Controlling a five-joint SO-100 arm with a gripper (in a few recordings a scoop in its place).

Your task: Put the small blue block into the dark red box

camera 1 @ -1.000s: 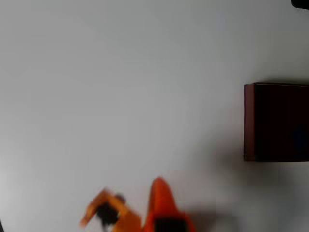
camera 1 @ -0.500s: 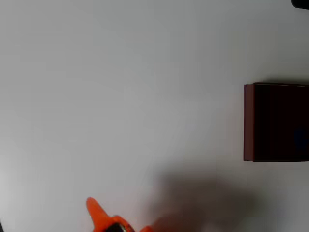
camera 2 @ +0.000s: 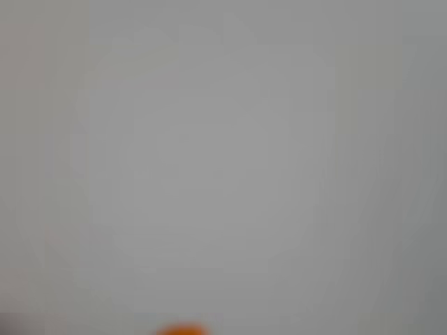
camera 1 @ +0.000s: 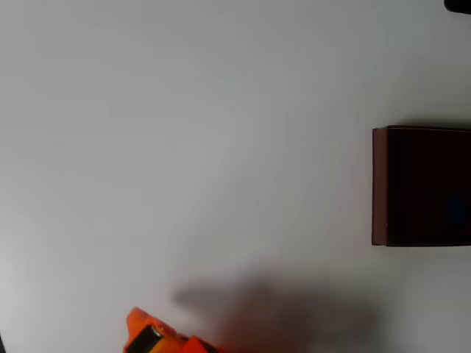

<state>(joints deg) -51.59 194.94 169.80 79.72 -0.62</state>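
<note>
In the overhead view the dark red box point(camera 1: 379, 184) sits at the right edge, cut off by the picture's border. Its interior is almost black. A dim blue spot in that interior, near the right edge, looks like the small blue block point(camera 1: 456, 209). Far from the box, at the bottom edge left of centre, an orange piece of my gripper point(camera 1: 151, 338) pokes into view, with its fingertips in view and the rest cut off by the border. A blurred orange sliver of the gripper point(camera 2: 181, 329) lies at the bottom of the wrist view, over plain grey table.
The pale grey table point(camera 1: 184, 132) spreads across the picture. A soft shadow point(camera 1: 280, 309) lies at the bottom centre. A small dark object point(camera 1: 460, 4) sits in the top right corner.
The gripper has pulled back toward the bottom edge and to the left, so less of it shows. Its shadow has shifted along the bottom. The box has not moved.
</note>
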